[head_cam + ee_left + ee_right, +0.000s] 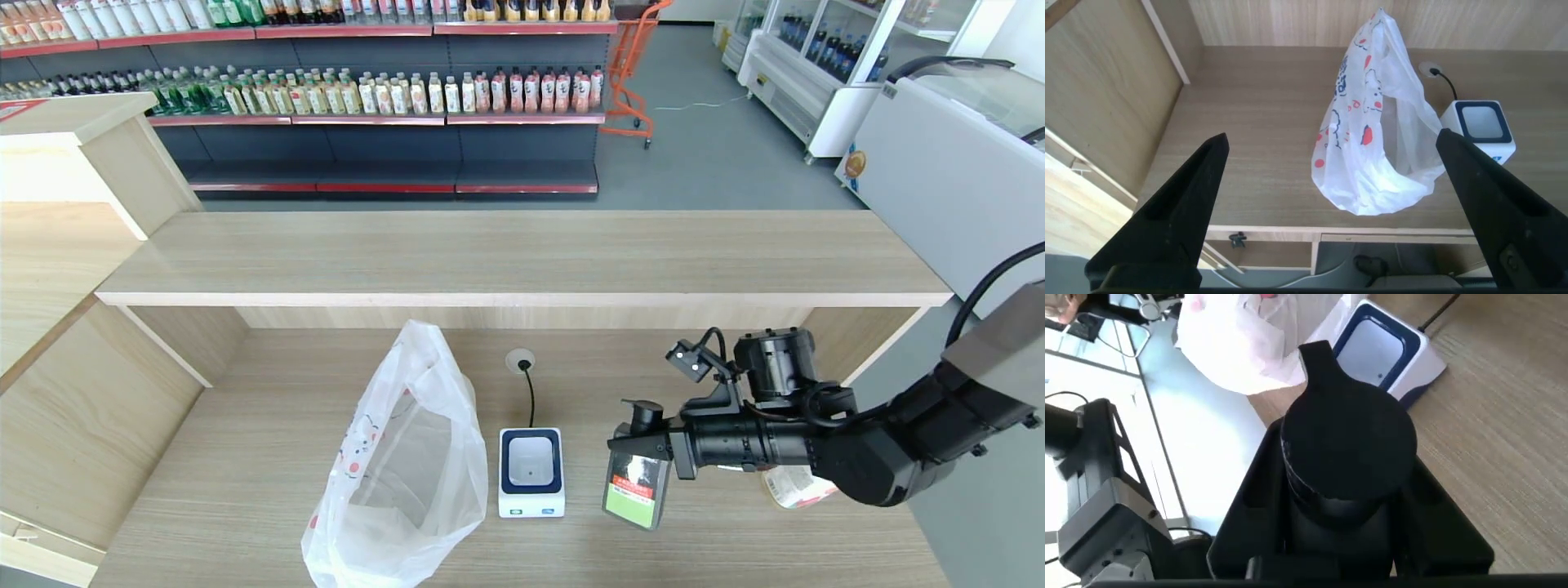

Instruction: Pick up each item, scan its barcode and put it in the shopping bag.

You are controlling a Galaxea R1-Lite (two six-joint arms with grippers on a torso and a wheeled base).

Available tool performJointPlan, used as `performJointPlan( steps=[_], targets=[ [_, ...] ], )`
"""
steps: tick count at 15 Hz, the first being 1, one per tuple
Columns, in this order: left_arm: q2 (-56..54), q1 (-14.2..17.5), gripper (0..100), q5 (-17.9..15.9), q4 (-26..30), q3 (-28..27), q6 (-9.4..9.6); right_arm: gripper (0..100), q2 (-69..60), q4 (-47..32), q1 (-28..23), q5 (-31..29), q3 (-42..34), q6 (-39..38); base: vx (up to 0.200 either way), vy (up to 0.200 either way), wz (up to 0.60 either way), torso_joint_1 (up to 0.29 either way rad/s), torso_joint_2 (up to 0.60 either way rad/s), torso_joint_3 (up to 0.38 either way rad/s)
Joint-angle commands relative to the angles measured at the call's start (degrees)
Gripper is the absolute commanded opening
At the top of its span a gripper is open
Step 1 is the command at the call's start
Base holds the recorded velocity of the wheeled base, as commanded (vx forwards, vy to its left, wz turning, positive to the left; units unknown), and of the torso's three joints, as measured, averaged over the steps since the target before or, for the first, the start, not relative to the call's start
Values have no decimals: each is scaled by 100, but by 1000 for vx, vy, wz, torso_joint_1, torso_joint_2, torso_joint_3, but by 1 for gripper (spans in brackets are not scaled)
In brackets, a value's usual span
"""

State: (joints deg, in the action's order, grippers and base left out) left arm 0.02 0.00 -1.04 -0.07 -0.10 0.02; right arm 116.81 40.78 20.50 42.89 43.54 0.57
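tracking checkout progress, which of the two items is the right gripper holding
The bottle with the green and red label, held by the right gripper beside the scanner. The round tub lies on the counter, partly hidden.

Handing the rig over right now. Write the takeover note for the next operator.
Left gripper: open, empty.
Right gripper: shut on a bottle, held just right of the scanner.
Shopping bag: standing open left of the scanner, nothing visible inside.
Second item: on the counter, partly hidden under the right arm.
Done: bottle picked up.
Left: scan it, bag it, then the second item.
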Motion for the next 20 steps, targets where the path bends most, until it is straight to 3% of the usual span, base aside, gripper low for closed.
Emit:
performJointPlan(
  steps=[1, 14, 20],
  targets=[
    [-2, 0, 100, -2, -1, 1, -2, 0, 483, 0, 129, -35, 400, -40, 0, 0, 0, 0, 0, 0],
    [-2, 0, 100, -2, -1, 1, -2, 0, 1687, -17, 780, -439, 2141, -224, 0, 0, 0, 0, 0, 0],
    [-2, 0, 100, 7, -1, 1, -2, 0, 2162, 18, 929, -791, 2448, -128, 0, 0, 0, 0, 0, 0]
  ],
)
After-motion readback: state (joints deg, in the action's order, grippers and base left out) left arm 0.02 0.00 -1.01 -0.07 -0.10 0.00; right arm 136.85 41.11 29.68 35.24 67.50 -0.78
